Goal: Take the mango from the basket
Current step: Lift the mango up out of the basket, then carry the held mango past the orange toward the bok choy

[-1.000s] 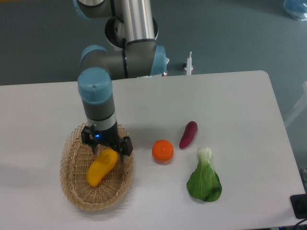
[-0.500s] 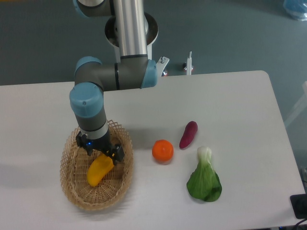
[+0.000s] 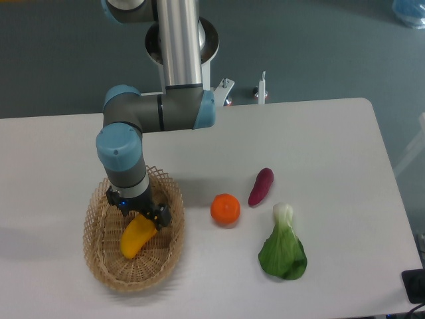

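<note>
The mango (image 3: 135, 238) is a yellow-orange elongated fruit lying slantwise inside the oval tan wicker basket (image 3: 99, 259) at the front left of the table. My gripper (image 3: 139, 213) points straight down into the basket, right over the mango's upper right end. Its black jaws stand spread on either side of that end and look open. The wrist hides the fingertips and whether they touch the fruit.
A round orange (image 3: 225, 209) lies right of the basket. A purple-red oblong vegetable (image 3: 261, 187) lies further right, and a green leafy bok choy (image 3: 283, 248) in front of it. The arm's base stands at the table's far edge.
The gripper has moved slightly left and lower into the basket, down onto the mango's upper end. The mango and basket have not moved.
</note>
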You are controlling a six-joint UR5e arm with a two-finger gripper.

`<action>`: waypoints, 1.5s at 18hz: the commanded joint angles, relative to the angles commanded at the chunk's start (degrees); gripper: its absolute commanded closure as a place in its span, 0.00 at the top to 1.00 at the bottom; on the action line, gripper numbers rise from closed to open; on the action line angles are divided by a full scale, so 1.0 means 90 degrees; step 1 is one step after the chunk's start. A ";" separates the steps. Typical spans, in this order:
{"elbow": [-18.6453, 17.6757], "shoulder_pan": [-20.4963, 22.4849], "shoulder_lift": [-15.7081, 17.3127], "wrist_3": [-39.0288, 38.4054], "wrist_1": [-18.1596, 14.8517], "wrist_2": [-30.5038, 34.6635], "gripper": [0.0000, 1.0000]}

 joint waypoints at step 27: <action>0.0156 0.3660 0.1533 0.3572 -0.0771 -0.0565 0.48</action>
